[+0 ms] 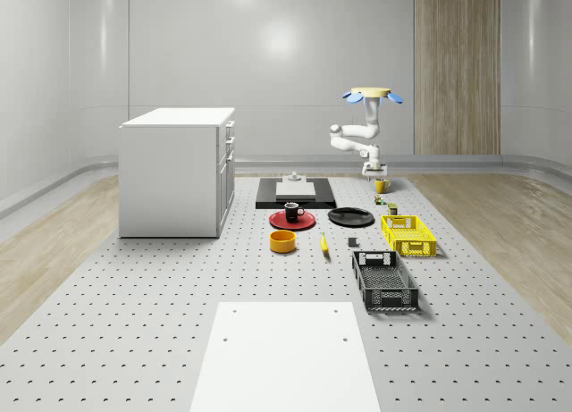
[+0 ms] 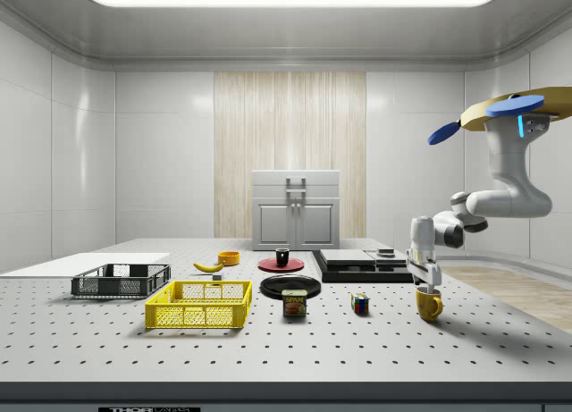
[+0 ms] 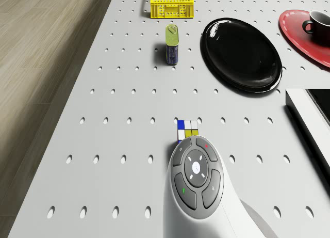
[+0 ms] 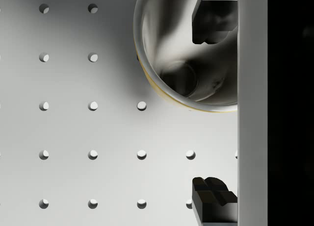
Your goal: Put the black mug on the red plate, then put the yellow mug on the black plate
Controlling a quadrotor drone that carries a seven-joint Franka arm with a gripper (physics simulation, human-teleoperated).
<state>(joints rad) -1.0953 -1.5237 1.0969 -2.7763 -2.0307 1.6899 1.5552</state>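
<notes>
Yellow mug: seen standing upright on the perforated table, at the side view's right, well apart from both plates; in the whole-scene view it is partly covered by the gripper.
Gripper: held directly above the yellow mug's rim, pointing down; in the wrist view the fingers are spread wide, one over the mug's opening and the other out over bare table, so nothing is gripped.
Black mug: seen resting upright on the red plate.
Black plate: lying bare just right of the red plate in the whole-scene view.
Drone: hovering above the table's far right part, behind the plates; its body is cut off at the side view's right edge.
Hidden parts: the mug's handle cannot be made out in the wrist view, where a dark band covers the side.
Between mug and black plate: a colour cube and a tin can are seen.
Further things: yellow crate, black crate, orange bowl, banana, white cabinet, black slab.
</notes>
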